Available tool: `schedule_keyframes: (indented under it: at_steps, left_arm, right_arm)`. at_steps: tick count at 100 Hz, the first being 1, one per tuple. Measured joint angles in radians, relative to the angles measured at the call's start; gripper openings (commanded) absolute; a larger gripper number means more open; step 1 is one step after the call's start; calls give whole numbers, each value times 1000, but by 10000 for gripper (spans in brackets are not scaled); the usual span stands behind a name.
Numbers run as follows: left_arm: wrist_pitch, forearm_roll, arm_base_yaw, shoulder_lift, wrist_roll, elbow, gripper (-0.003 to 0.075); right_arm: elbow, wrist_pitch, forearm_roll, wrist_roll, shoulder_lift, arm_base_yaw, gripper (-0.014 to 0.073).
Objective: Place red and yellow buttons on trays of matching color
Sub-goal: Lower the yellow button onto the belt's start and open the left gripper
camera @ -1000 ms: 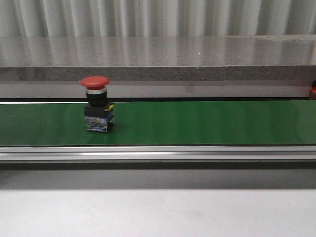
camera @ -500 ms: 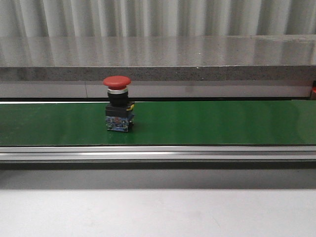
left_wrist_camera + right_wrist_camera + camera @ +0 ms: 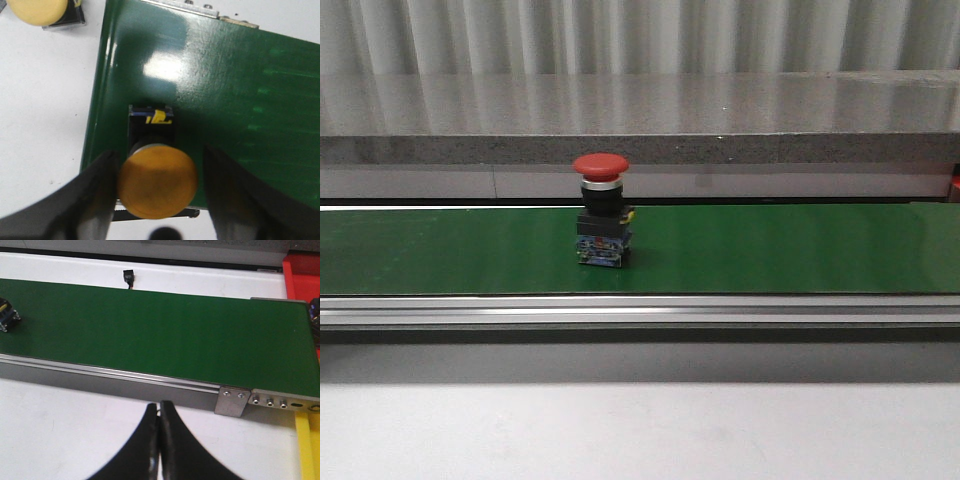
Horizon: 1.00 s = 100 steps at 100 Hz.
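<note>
A red button [image 3: 601, 225] with a black and blue base stands upright on the green belt [image 3: 770, 250]; its base also shows as the dark block [image 3: 7, 313] at the edge of the right wrist view. A yellow button [image 3: 157, 184] stands at the belt's end [image 3: 225, 85]. My left gripper [image 3: 160, 167] is open around its cap, one finger close against it, the other with a gap. A second yellow button [image 3: 39, 10] rests on the white table. My right gripper [image 3: 159, 412] is shut and empty over the white table in front of the belt. A red tray [image 3: 300, 270] lies beyond the belt's far end.
The belt's metal side rail [image 3: 640, 312] runs along its front. A grey ledge [image 3: 640, 148] stands behind it. A small black connector [image 3: 129, 277] sits behind the belt. A yellow strip [image 3: 305, 445] lies by the belt's end bracket [image 3: 232, 401]. White table [image 3: 60, 430] lies in front.
The red button has travelled to the right along the belt, from the left part toward the middle. Nothing else in the front view has changed.
</note>
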<state>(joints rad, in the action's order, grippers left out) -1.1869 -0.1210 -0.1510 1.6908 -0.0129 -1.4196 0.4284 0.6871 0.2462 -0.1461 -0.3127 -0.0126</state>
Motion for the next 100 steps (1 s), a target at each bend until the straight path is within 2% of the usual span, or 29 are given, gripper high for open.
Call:
schedule_keyframes:
  at_steps: [6,23,35,44,62,78,100]
  left_arm:
    - [5,-10,0,0,0,0,548]
    - [50,-47,0,0,2,0,543]
    - [113,-60,9,-34,29,0,481]
    - [152,-60,31,-83,71,0,358]
    - [195,-60,97,-174,127,2,-22]
    - [264,-61,161,-255,155,54,-20]
    - [343,-63,241,-411,201,202,-20]
  right_arm:
    - [0,0,0,0,0,0,-67]
    - [0,0,0,0,0,0,-67]
    - [0,0,0,0,0,0,-67]
    - [0,0,0,0,0,0,-67]
    - [0,0,0,0,0,0,-67]
    - [0,0,0,0,0,0,-67]
    - [0,0,0,0,0,0,-67]
